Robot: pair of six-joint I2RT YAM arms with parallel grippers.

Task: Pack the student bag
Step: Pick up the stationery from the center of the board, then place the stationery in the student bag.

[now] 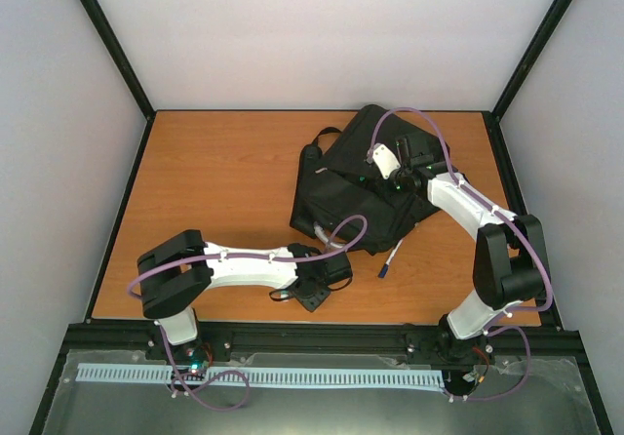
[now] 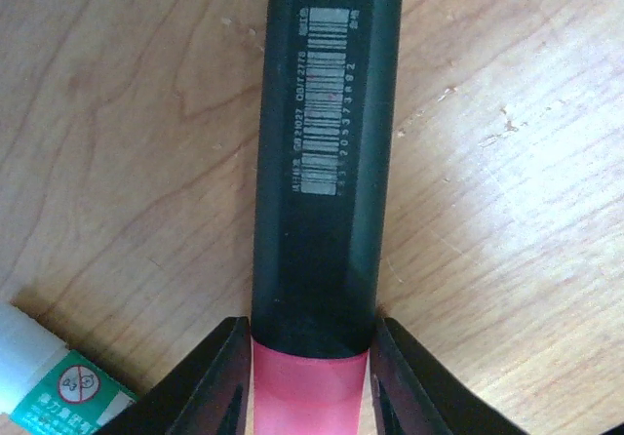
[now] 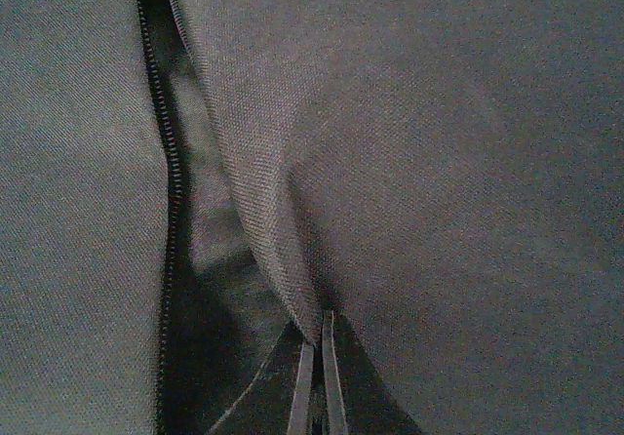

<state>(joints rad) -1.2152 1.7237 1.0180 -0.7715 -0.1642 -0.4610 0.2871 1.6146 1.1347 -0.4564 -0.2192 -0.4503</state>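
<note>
The student bag [image 1: 341,196], a large black backpack, lies at the back right of the table. My right gripper [image 1: 382,162] rests on top of it. In the right wrist view this gripper [image 3: 319,323] is shut on a fold of the bag's fabric [image 3: 263,201] beside an open zip seam [image 3: 174,181]. My left gripper [image 1: 327,277] is low over the table's front middle. In the left wrist view its jaws [image 2: 310,333] are closing on a highlighter [image 2: 327,162] with a black cap, a barcode and a pink body, at the joint of cap and body.
A glue stick [image 2: 49,381] with a green label lies just left of the left gripper. A blue-and-white pen [image 1: 390,259] lies on the wood in front of the bag. Black frame posts stand at the table's corners.
</note>
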